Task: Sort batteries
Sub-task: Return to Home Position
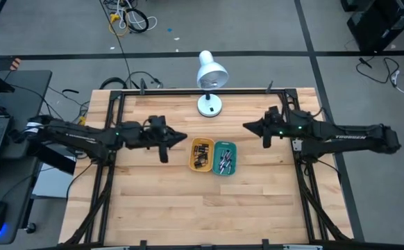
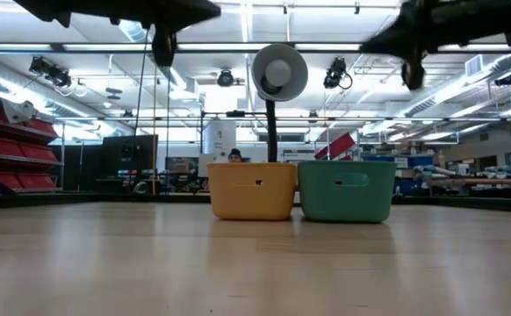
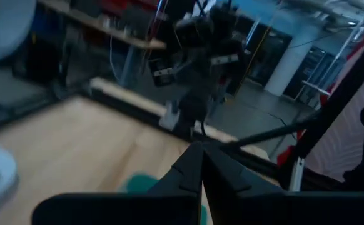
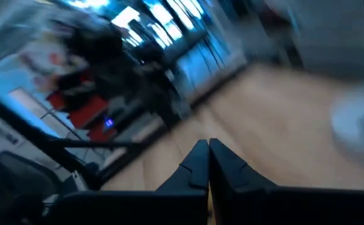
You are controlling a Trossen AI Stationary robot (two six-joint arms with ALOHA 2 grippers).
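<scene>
The left hand [image 1: 183,138] hangs left of the yellow tray [image 1: 202,141] holding batteries [image 1: 202,160], the right hand [image 1: 246,127] to its right; both pressed together.

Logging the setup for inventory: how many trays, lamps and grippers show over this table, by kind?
Small plastic trays: 2, yellow tray, teal tray
White dome-shaded desk lamp: 1
Dark two-finger grippers: 2, left gripper, right gripper
Total: 5; the batteries inside are too small to count.

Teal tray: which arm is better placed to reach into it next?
Right, probably. The right tool hangs closer to the teal tray, with nothing between; the left tool would have to cross the yellow tray. Both tools are shut.
</scene>
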